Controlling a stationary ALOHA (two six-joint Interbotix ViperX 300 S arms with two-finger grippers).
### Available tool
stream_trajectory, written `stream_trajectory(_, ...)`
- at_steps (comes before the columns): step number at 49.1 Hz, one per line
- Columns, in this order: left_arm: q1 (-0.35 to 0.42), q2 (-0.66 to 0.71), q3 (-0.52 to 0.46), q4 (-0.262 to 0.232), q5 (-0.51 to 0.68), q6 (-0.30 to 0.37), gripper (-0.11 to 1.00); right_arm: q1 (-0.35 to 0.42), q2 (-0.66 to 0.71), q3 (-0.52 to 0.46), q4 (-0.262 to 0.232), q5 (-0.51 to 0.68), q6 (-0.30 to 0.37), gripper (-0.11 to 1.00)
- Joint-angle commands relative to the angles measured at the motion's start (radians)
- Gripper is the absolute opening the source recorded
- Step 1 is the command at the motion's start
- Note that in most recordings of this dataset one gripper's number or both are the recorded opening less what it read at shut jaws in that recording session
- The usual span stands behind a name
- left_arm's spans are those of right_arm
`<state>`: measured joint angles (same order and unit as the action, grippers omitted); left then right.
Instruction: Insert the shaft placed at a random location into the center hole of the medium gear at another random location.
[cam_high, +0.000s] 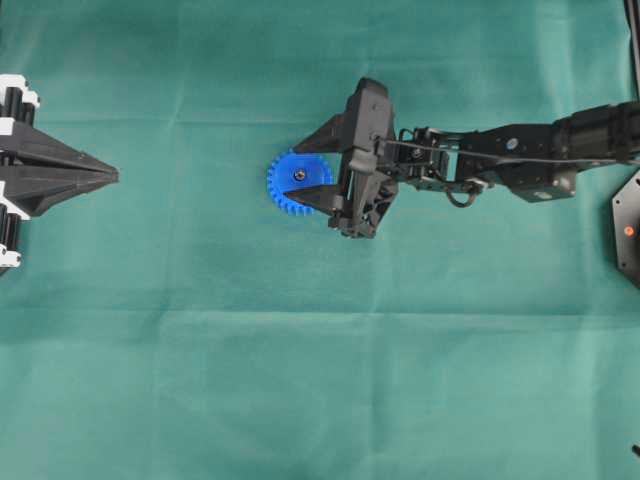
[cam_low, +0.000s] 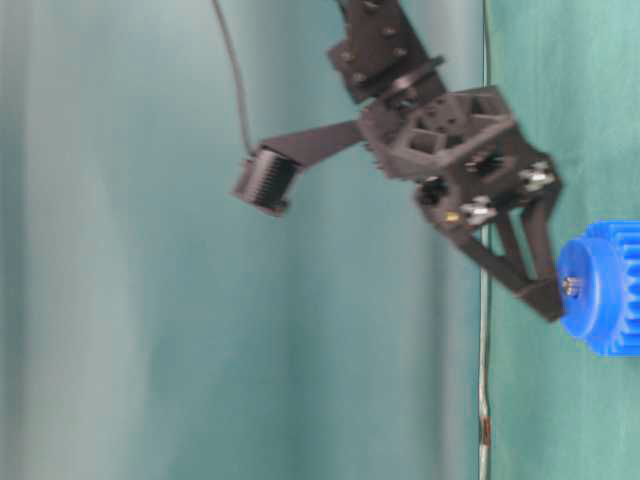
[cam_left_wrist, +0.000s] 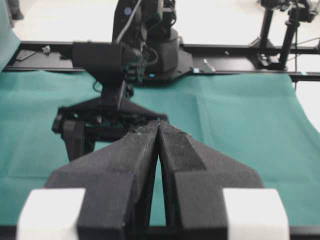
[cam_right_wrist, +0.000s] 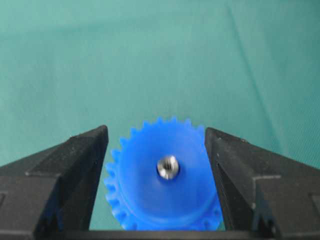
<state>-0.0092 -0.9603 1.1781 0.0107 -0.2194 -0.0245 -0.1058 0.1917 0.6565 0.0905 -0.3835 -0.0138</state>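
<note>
The medium gear (cam_high: 290, 187), bright blue and toothed, lies flat on the green cloth left of the table's middle. The shaft (cam_high: 300, 175), a small silver pin, stands in its center hole. It also shows in the right wrist view (cam_right_wrist: 168, 167) and the table-level view (cam_low: 572, 287). My right gripper (cam_high: 295, 170) is open, with one finger on each side of the gear (cam_right_wrist: 150, 200) and holding nothing. Its fingers (cam_right_wrist: 75, 165) stand close to the teeth. My left gripper (cam_high: 112, 177) is shut and empty at the far left, well apart from the gear.
A black base with an orange dot (cam_high: 628, 228) sits at the right edge. The right arm (cam_high: 520, 160) stretches in from the right. In the left wrist view the right arm (cam_left_wrist: 115, 60) stands beyond my shut left gripper (cam_left_wrist: 159, 126).
</note>
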Motion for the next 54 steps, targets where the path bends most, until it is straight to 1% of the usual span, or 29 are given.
stream_trajectory(1, 0.002, 0.006, -0.021, 0.002, -0.006, -0.002, 0.00, 0.003, -0.064, -0.011, 0.000, 0.012, 0.000, 0.78)
stream_trajectory(15, 0.002, 0.008, -0.021, 0.003, -0.006, -0.002, 0.00, 0.003, -0.141, -0.008, 0.002, 0.061, 0.000, 0.78)
stream_trajectory(28, 0.002, 0.006, -0.021, 0.003, -0.006, -0.002, 0.00, 0.003, -0.161, -0.002, 0.000, 0.067, 0.000, 0.77)
stream_trajectory(37, 0.002, 0.006, -0.021, 0.003, -0.005, -0.003, 0.00, 0.005, -0.206, 0.043, 0.002, 0.061, 0.003, 0.77)
stream_trajectory(54, 0.002, 0.008, -0.021, 0.003, -0.005, -0.012, 0.00, 0.003, -0.342, 0.156, 0.003, 0.066, 0.005, 0.77)
